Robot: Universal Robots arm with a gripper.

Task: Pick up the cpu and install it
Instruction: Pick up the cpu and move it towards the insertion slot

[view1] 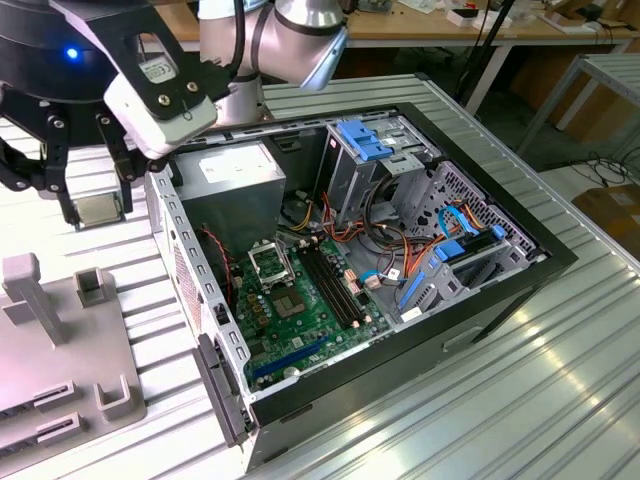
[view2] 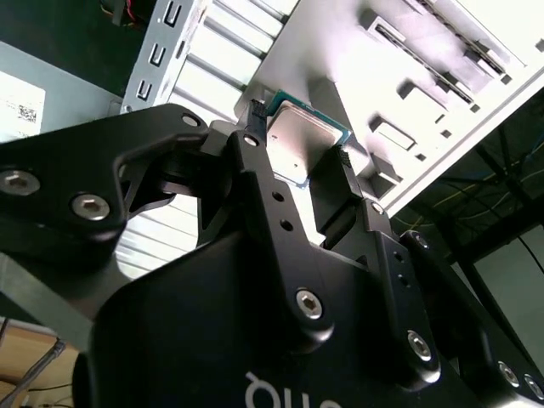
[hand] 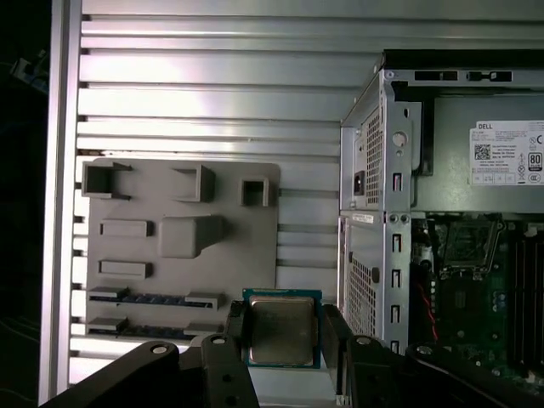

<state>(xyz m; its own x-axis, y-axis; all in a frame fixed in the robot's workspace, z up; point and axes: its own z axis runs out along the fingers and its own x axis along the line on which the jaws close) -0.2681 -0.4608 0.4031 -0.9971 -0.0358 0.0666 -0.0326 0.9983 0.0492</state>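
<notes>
- Ribbed metal table [view1: 480,400] carries the work; a workshop with benches lies behind.
- Open computer case [view1: 560,262], black shell with perforated steel walls, lies just beside the hand.
- Green motherboard [view1: 300,312] lies flat inside the case, well below the hand.
- Grey moulded tray [hand: 170,276], matt with raised blocks and slots, sits under and beside the hand.
- Hand [view1: 98,205], black and bolted, is closed on the cpu by two opposite edges.
- The cpu [hand: 281,327] hangs between the fingers, clear of the table: thin, square, dull silver face, greenish rim.
- Socket [view1: 270,262], a black square in a metal frame, is unfilled and well apart from the hand.
- Judgement: pickup done, carry in hand; seating calls for flat, square alignment over the socket.
</notes>
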